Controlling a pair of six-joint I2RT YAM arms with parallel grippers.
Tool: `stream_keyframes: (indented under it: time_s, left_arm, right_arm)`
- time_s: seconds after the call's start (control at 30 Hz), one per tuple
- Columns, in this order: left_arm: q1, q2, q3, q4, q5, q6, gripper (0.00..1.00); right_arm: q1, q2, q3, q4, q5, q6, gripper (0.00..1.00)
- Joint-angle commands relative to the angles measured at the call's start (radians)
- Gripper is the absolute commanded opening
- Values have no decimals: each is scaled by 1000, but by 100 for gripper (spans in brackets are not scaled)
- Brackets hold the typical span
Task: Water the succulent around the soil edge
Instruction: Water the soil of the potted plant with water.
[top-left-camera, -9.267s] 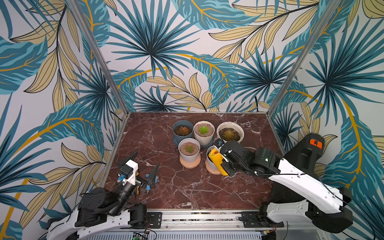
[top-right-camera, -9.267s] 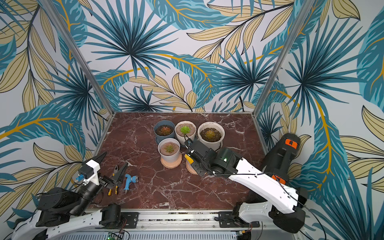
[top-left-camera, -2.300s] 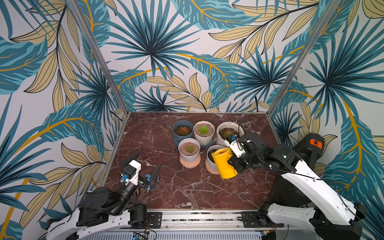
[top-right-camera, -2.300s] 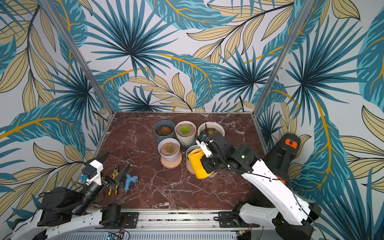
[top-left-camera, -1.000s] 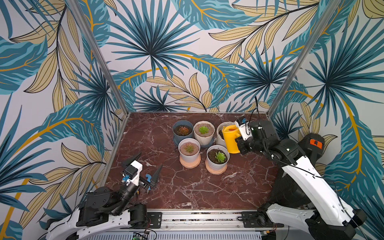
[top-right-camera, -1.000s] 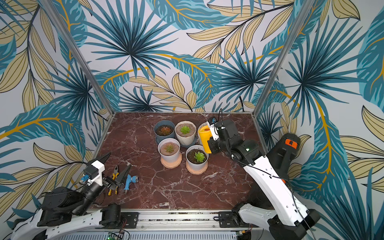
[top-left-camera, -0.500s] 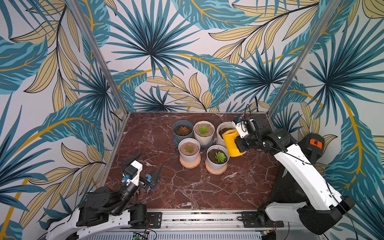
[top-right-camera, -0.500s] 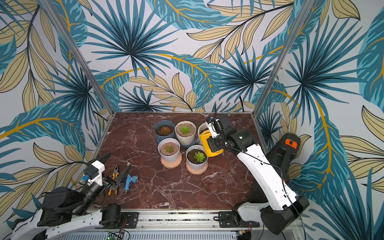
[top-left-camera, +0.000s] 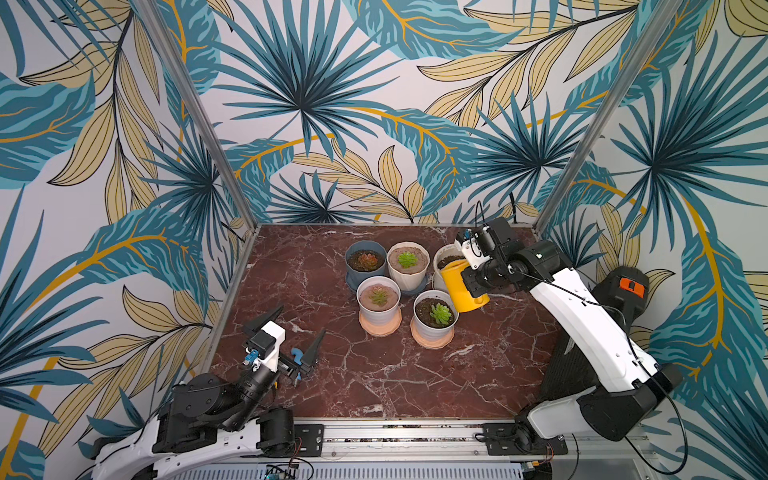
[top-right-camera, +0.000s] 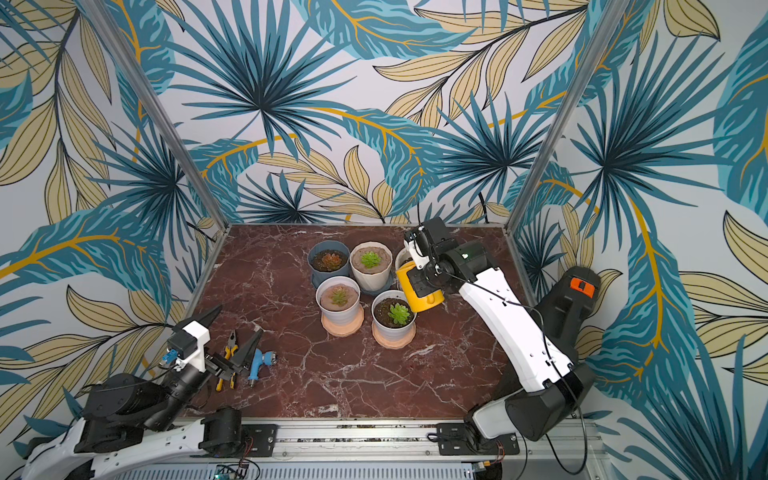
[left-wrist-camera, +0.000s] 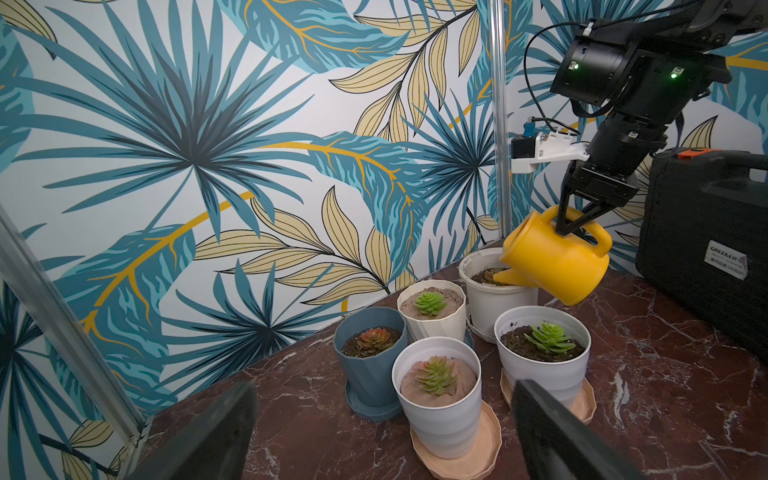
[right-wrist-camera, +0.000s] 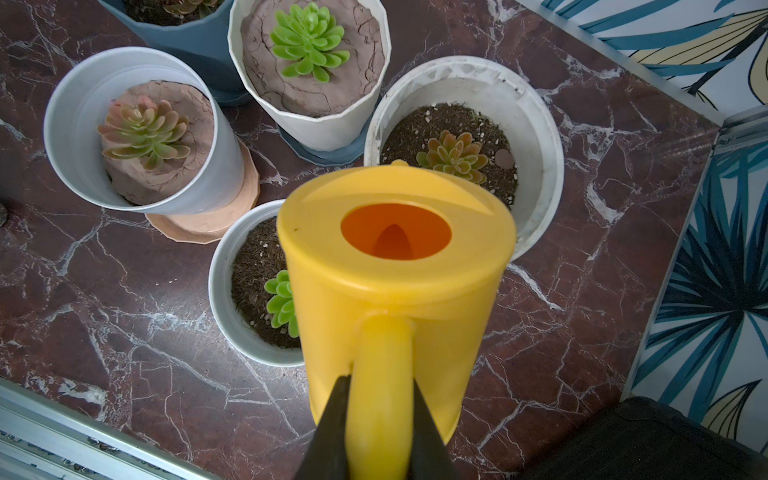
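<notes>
My right gripper (right-wrist-camera: 380, 386) is shut on the handle of a yellow watering can (right-wrist-camera: 395, 270), seen in both top views (top-left-camera: 463, 291) (top-right-camera: 419, 295). The can is tipped, its spout over the soil of the wide white pot (right-wrist-camera: 536, 137) at the back right. In that pot grows a reddish-green succulent (right-wrist-camera: 455, 156), which the can partly hides in the left wrist view. There, the right gripper (left-wrist-camera: 571, 230) pinches the handle from above the can (left-wrist-camera: 557, 262). My left gripper (top-left-camera: 291, 332) stands open and empty at the front left.
Three more potted succulents crowd the left of the white pot, and a fourth white pot (top-left-camera: 434, 320) stands in front of it, just below the can. Pliers (top-right-camera: 226, 357) and a blue tool (top-right-camera: 257, 363) lie by the left gripper. A black case (left-wrist-camera: 706, 249) stands at the right edge.
The right arm has brought the can back from over the front right pot and tipped its spout into the back right pot. The left arm has not moved.
</notes>
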Motion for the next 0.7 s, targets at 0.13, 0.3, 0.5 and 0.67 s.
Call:
stream_keyframes:
  time_s: [0.13, 0.3, 0.5, 0.67]
  left_arm:
    - [4, 2, 8, 6, 13, -5, 100]
    - [4, 0, 10, 4, 14, -7, 100]
    - [4, -2, 11, 5, 18, -6, 100]
    - [4, -9, 10, 4, 19, -6, 100]
  right_arm:
    - [-3, 22, 116, -43, 21, -16, 0]
    - [-4, 70, 169, -59, 46, -35, 0]
    - [-9, 147, 228, -73, 49, -43, 0]
    - [-10, 196, 267, -93, 58, -52, 0]
